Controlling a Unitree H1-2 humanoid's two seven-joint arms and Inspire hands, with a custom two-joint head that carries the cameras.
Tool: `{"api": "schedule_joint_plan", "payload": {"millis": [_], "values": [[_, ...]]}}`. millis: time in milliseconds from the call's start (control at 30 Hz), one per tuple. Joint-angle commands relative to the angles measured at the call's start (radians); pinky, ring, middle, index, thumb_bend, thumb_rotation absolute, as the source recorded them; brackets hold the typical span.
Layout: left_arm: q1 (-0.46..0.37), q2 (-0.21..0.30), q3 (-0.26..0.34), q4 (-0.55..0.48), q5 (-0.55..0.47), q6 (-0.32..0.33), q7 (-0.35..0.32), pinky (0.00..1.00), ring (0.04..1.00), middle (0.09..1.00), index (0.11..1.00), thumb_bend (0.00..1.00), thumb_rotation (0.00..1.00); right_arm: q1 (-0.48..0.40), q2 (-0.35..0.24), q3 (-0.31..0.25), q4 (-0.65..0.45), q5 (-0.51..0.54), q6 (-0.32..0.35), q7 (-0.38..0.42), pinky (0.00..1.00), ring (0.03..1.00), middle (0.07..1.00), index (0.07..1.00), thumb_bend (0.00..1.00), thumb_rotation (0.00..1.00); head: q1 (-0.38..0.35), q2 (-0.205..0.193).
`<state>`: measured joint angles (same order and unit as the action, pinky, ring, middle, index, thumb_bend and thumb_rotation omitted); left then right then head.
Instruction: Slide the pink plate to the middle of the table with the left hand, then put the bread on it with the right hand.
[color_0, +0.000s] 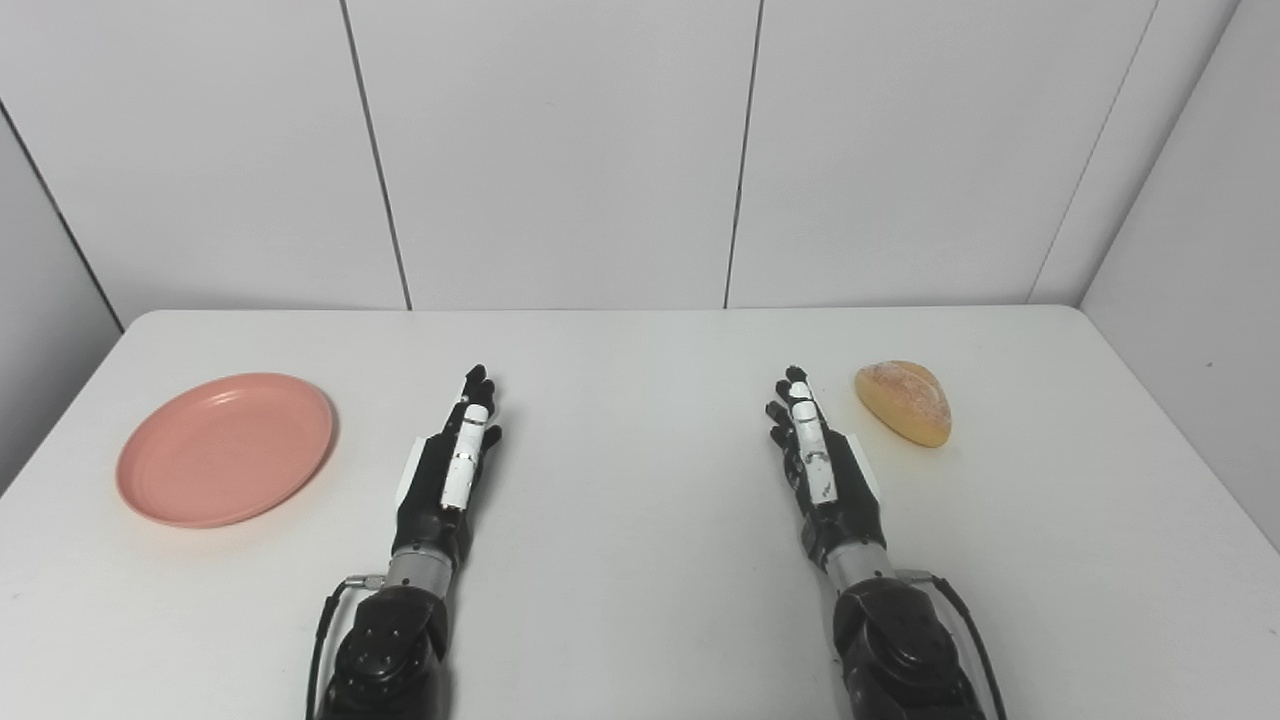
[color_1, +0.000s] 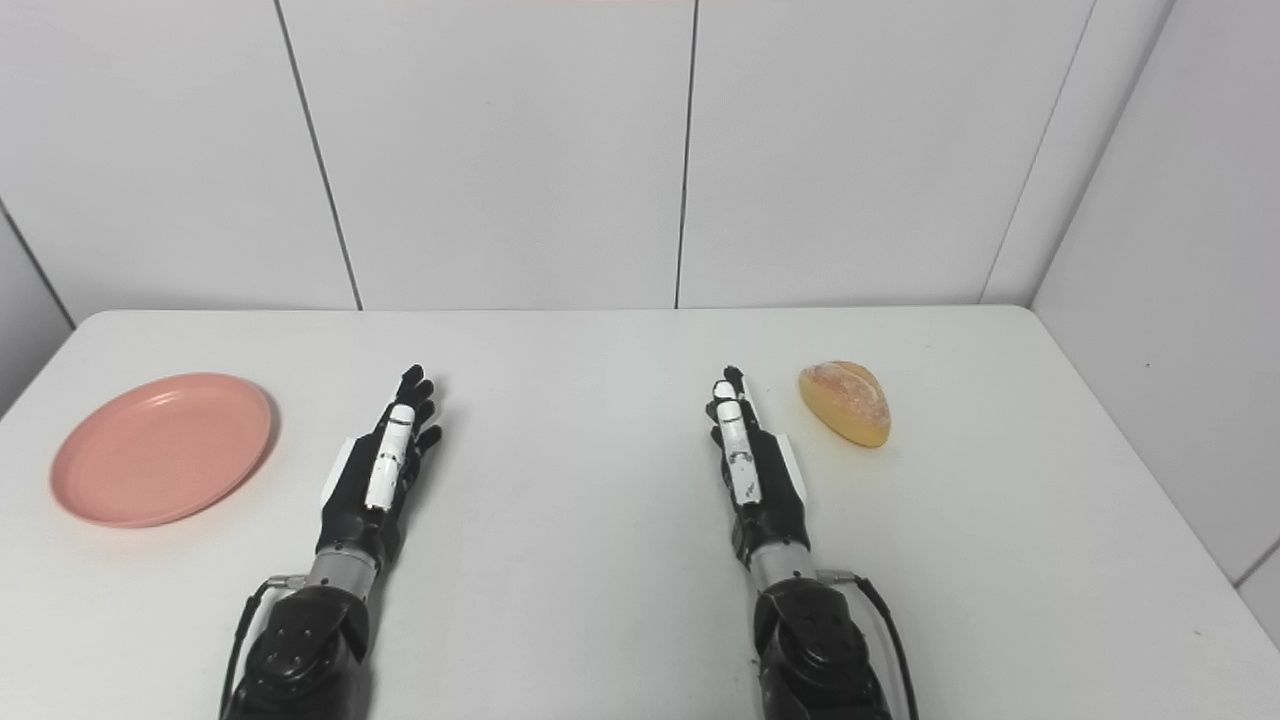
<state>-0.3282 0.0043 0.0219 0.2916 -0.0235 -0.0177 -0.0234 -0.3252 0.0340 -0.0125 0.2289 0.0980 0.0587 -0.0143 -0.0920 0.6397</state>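
The pink plate (color_0: 225, 449) lies flat at the left side of the white table (color_0: 640, 620), with nothing on it. A golden bread roll (color_0: 903, 402) rests on the table at the right. My left hand (color_0: 455, 465) lies stretched out and open just left of the table's middle, well to the right of the plate and apart from it. My right hand (color_0: 818, 466) is open too, fingers straight and pointing away from me, a short gap to the left of the bread and not touching it.
White wall panels (color_0: 560, 150) rise behind the table's far edge and along the right side. Bare tabletop lies between the two hands.
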Motion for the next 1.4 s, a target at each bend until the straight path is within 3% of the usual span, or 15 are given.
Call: {"api": "schedule_joint_plan", "payload": {"millis": [0, 533, 733, 900, 1067, 1200, 1367], "values": [[-0.034, 0.005, 0.000, -0.023, -0.015, -0.015, -0.013, 1.00, 1.000, 0.995, 0.983, 0.49, 1.00, -0.042, 0.001, 0.001, -0.024, -0.004, -0.009, 0.007, 1.00, 0.967, 0.986, 0.999, 0.58, 1.00, 0.001, 0.000], [-0.036, 0.004, 0.002, -0.023, -0.010, -0.012, -0.012, 1.00, 1.000, 0.993, 0.978, 0.48, 1.00, -0.043, 0.003, -0.002, -0.021, -0.001, -0.016, 0.006, 1.00, 0.968, 0.986, 1.000, 0.57, 1.00, 0.002, 0.000], [-0.036, 0.004, 0.002, -0.023, -0.011, -0.014, -0.014, 1.00, 1.000, 0.992, 0.977, 0.49, 1.00, -0.041, 0.002, -0.002, -0.009, -0.002, -0.052, 0.011, 1.00, 0.973, 0.991, 1.000, 0.56, 1.00, 0.002, 0.000], [-0.036, 0.005, 0.000, -0.024, -0.006, -0.025, -0.013, 0.99, 1.000, 0.991, 0.978, 0.49, 1.00, -0.043, -0.001, 0.003, 0.024, -0.014, -0.142, 0.013, 1.00, 0.962, 0.985, 0.985, 0.55, 1.00, 0.002, 0.000], [-0.035, 0.010, -0.006, -0.020, 0.001, -0.045, -0.016, 0.98, 0.999, 0.994, 0.983, 0.48, 1.00, -0.045, 0.004, 0.002, 0.037, -0.025, -0.176, 0.006, 1.00, 0.961, 0.983, 0.984, 0.53, 0.99, 0.009, -0.004], [-0.032, 0.010, -0.017, -0.018, 0.020, -0.051, -0.009, 0.98, 0.998, 0.991, 0.983, 0.48, 1.00, -0.040, -0.002, -0.001, 0.037, -0.028, -0.186, 0.007, 1.00, 0.963, 0.984, 0.989, 0.52, 0.99, 0.076, -0.017], [-0.026, -0.012, -0.032, -0.011, 0.056, -0.052, 0.023, 0.97, 0.976, 0.966, 0.955, 0.53, 1.00, -0.027, -0.028, -0.013, 0.031, -0.007, -0.189, 0.031, 0.99, 0.966, 0.982, 0.996, 0.49, 1.00, 0.213, -0.049]]}}
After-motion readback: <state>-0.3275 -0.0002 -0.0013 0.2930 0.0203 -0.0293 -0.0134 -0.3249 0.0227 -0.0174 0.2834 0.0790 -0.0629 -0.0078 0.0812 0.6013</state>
